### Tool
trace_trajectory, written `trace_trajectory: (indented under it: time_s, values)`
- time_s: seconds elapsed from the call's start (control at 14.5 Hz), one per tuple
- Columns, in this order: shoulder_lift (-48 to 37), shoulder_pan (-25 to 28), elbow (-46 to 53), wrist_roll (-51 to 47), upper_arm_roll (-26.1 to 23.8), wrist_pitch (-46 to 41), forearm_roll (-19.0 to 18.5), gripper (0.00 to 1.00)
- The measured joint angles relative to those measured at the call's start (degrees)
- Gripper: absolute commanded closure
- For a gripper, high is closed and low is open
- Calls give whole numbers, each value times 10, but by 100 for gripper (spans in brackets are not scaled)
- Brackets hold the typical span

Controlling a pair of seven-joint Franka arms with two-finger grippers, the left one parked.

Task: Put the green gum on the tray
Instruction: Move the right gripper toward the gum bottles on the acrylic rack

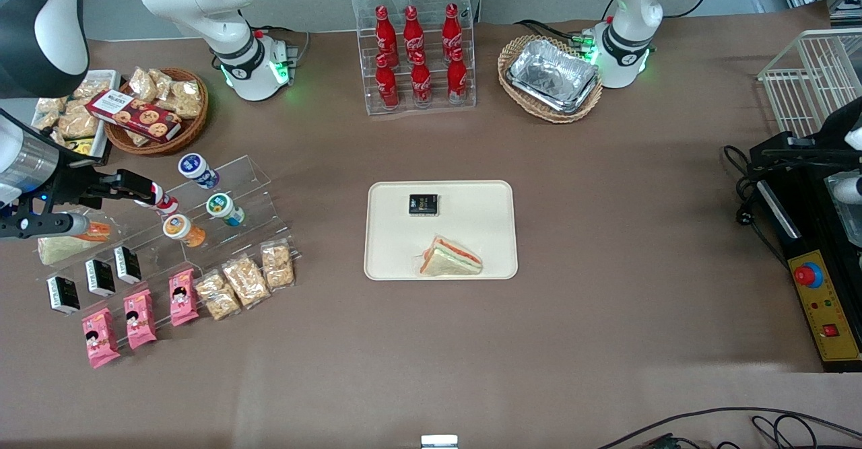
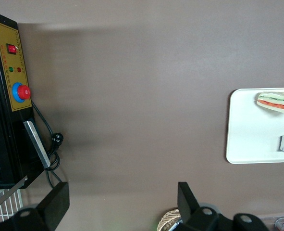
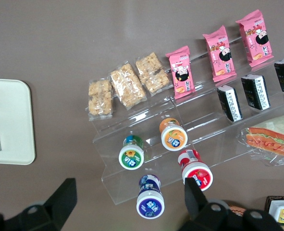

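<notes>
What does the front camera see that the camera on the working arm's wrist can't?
Only the front view shows the red cola bottles, the foil tray in its basket, and the sandwich on the tray. Only the wrist view shows the claw from close up, open above the gum shelf. Both show the green gum, the pink snack packs and the tray's edge.

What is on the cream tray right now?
On the tray lie a small black packet and a wrapped sandwich. The green gum sits on the clear stepped stand; the gripper, open, hovers above the stand.
</notes>
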State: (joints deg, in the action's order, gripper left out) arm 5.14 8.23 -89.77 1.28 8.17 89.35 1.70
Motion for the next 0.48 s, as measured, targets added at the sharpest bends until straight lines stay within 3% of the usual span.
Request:
trace_trajectory:
  time_s: [0.48]
  values:
    - [0, 1, -1, 0, -1, 1, 5, 0]
